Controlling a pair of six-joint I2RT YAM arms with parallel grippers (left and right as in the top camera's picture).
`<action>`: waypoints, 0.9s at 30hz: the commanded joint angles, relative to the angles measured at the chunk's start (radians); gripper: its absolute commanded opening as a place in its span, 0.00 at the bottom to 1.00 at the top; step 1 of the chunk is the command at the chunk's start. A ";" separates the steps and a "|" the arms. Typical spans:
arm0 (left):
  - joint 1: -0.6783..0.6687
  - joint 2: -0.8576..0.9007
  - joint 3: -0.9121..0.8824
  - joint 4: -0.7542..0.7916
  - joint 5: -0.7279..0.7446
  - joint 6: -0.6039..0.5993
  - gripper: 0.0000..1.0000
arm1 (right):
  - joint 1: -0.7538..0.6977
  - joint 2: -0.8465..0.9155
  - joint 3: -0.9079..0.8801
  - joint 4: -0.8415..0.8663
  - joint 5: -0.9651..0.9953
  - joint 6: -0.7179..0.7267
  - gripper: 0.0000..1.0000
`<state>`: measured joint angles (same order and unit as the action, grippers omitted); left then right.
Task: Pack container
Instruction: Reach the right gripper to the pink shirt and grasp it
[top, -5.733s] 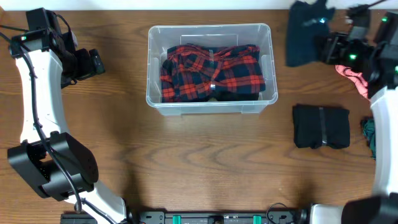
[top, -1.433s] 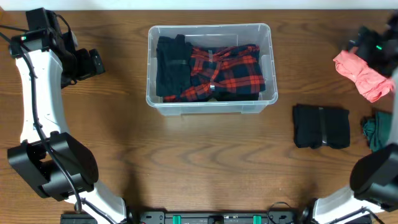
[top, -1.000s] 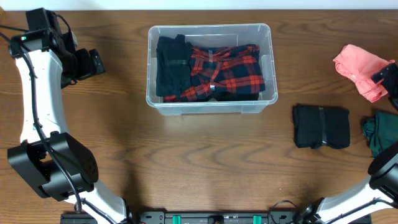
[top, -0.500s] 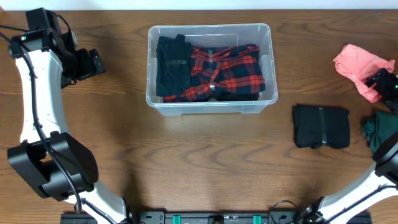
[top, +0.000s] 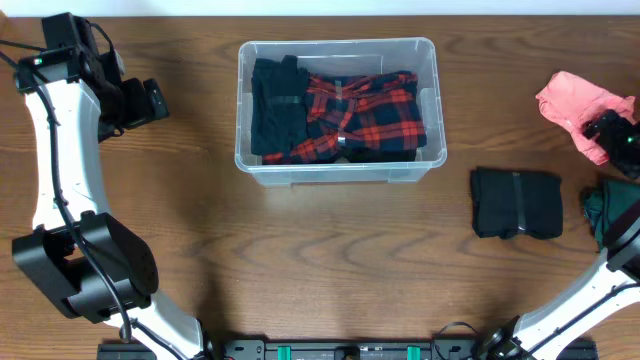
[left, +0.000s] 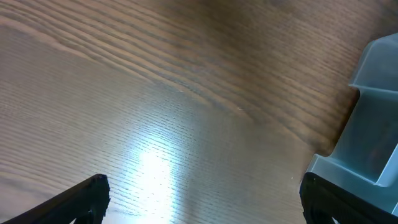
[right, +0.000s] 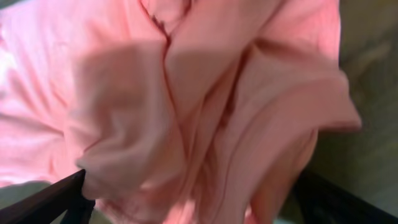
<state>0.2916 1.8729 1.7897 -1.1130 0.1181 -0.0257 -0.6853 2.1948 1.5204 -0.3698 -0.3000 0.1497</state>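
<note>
The clear container (top: 340, 172) stands at the table's back middle, holding a red plaid shirt (top: 368, 115) and a folded black garment (top: 275, 105) at its left end. At the far right my right gripper (top: 606, 128) is open and low over a crumpled pink garment (top: 570, 100). In the right wrist view the pink cloth (right: 186, 106) fills the frame between the fingertips (right: 59, 202). My left gripper (top: 155, 100) hangs open left of the container over bare wood. In the left wrist view that gripper (left: 202, 202) has nothing between its fingers and the container's corner (left: 373, 124) shows at the right.
A folded black garment (top: 516, 203) lies on the table right of the container. A dark green garment (top: 603, 215) sits at the right edge beside it. The right arm's base rises from the lower right corner.
A black garment that the right gripper carried earlier now lies in the container. Over the last second the right gripper has shifted only slightly over the pink garment. The left arm is still.
</note>
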 joint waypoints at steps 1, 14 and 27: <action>0.002 -0.001 -0.006 0.000 0.002 0.002 0.98 | -0.007 0.041 -0.004 0.026 -0.024 -0.008 0.98; 0.002 -0.001 -0.006 0.000 0.002 0.002 0.98 | 0.014 0.047 -0.003 0.108 -0.063 -0.005 0.01; 0.002 -0.001 -0.006 0.000 0.002 0.002 0.98 | 0.065 -0.185 0.055 -0.009 -0.216 -0.010 0.01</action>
<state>0.2916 1.8729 1.7897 -1.1130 0.1211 -0.0257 -0.6476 2.1487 1.5249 -0.3676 -0.4522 0.1493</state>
